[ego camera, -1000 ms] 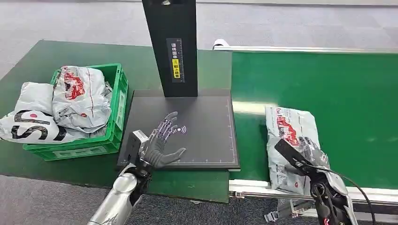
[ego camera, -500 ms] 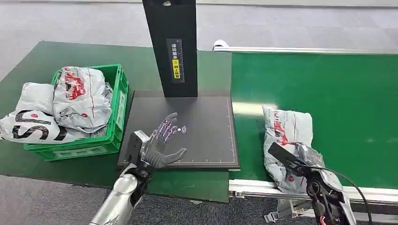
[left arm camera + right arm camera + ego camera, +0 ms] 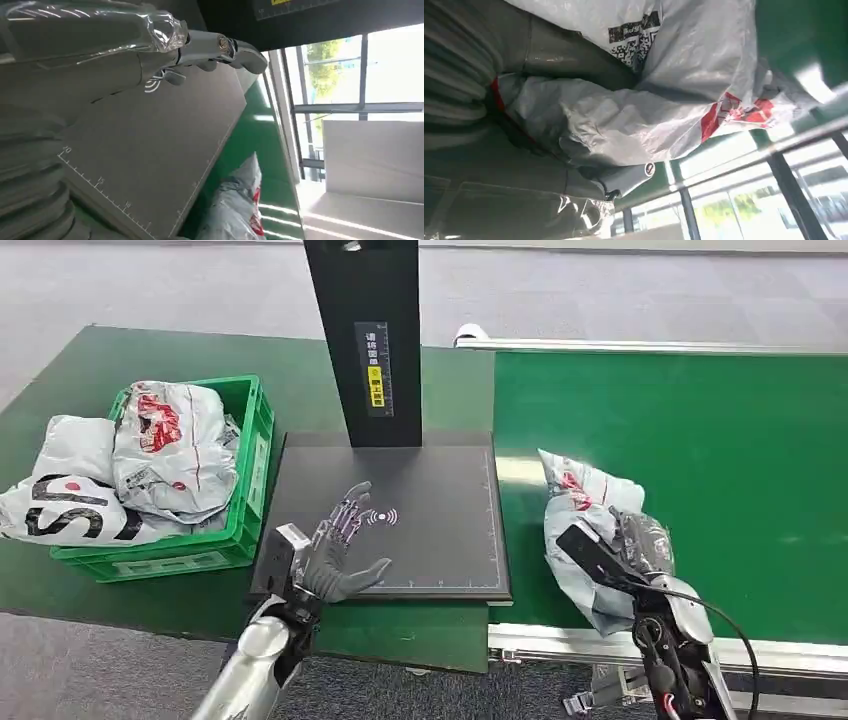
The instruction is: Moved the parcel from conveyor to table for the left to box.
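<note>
You're mid-carry here. Biggest thing is the belt (image 3: 700, 440), then the table (image 3: 60, 380), and the black pad (image 3: 440, 500) right next to the belt edge. The parcel (image 3: 585, 505) is bunched up over the belt's near-left part, just beside the pad. Your right hand (image 3: 640, 545) is clamped on it. Left hand (image 3: 340, 545) hovers over the pad, fingers spread, holding nothing. Next move looks like swinging left over the pad's edge. Watch the post (image 3: 365, 340) and the full crate (image 3: 240, 470); the pad has the open room.
</note>
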Motion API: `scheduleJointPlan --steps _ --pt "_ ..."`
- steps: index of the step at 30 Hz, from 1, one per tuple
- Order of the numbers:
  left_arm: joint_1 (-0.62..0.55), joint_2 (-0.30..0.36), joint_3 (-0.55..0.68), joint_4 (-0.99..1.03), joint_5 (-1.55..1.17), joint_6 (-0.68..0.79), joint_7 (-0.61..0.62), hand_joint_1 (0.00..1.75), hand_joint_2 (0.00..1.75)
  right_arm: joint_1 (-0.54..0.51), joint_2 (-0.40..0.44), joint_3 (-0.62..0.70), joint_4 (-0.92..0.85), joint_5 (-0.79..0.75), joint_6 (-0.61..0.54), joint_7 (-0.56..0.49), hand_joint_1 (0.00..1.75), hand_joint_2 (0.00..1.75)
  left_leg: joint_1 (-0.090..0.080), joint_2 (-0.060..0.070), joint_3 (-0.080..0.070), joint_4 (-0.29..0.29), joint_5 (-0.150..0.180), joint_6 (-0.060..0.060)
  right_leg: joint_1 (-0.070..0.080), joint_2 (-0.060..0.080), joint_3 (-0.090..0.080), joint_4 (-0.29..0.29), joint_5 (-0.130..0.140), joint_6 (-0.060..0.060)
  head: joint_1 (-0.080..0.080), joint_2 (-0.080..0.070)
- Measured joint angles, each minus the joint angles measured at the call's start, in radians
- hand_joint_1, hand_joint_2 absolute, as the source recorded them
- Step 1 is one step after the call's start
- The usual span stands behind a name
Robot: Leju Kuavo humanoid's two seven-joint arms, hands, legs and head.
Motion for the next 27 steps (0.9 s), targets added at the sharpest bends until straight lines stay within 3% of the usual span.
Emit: scheduleJointPlan --steps 3,6,13,16,19,22,27 --pt "-0.002 0.000 0.002 0.000 0.006 0.002 -0.012 0.00 1.75 0.020 0.018 -0.009 -0.066 -0.017 -0.135 -0.045 1.75 1.75 0.000 0.000 -0.001 0.000 0.000 0.000 0.000 0.000 -0.001 0.000 0.000 0.000 0.000 0.000" --pt "-0.004 -0.001 0.005 0.000 0.011 0.003 -0.013 0.00 1.75 0.027 0.025 -0.017 -0.106 -0.010 -0.178 -0.050 1.75 1.75 0.000 0.001 -0.001 0.000 0.000 0.000 0.000 0.000 -0.002 0.000 0.000 0.000 0.000 0.000" --pt "-0.020 -0.016 0.008 0.007 0.013 0.041 -0.034 0.00 1.75 0.094 0.074 -0.038 -0.237 0.110 -0.434 -0.053 1.75 1.75 0.000 0.002 -0.001 0.000 0.000 0.000 0.000 0.001 -0.002 0.000 0.000 0.000 -0.001 0.000" --pt "-0.026 -0.022 0.008 0.010 0.015 0.047 -0.040 0.00 1.75 0.109 0.088 -0.045 -0.275 0.105 -0.441 -0.065 1.75 1.75 0.000 0.002 -0.001 0.000 0.000 0.000 0.000 0.001 -0.003 0.000 0.000 0.000 0.000 0.000" --pt "-0.032 -0.024 0.009 0.016 0.025 0.075 -0.057 0.00 1.75 0.116 0.109 -0.052 -0.301 0.022 -0.441 -0.145 1.75 1.75 0.000 0.002 -0.001 0.000 0.000 0.000 0.000 0.001 -0.002 0.000 0.000 0.000 -0.001 0.000" --pt "-0.042 -0.027 0.010 0.018 0.033 0.112 -0.079 0.00 1.75 0.101 0.113 -0.026 -0.299 -0.094 -0.315 -0.182 1.75 1.75 0.000 0.003 -0.001 0.000 0.000 0.000 0.000 0.001 -0.002 0.000 0.000 0.000 0.000 0.000" --pt "-0.072 -0.029 0.004 0.018 0.041 0.147 -0.084 0.00 1.75 0.011 0.102 0.130 -0.169 0.067 -0.244 -0.150 1.75 1.75 0.000 0.002 -0.001 0.000 0.001 0.000 0.000 0.001 -0.002 0.000 0.001 -0.001 0.000 0.000"
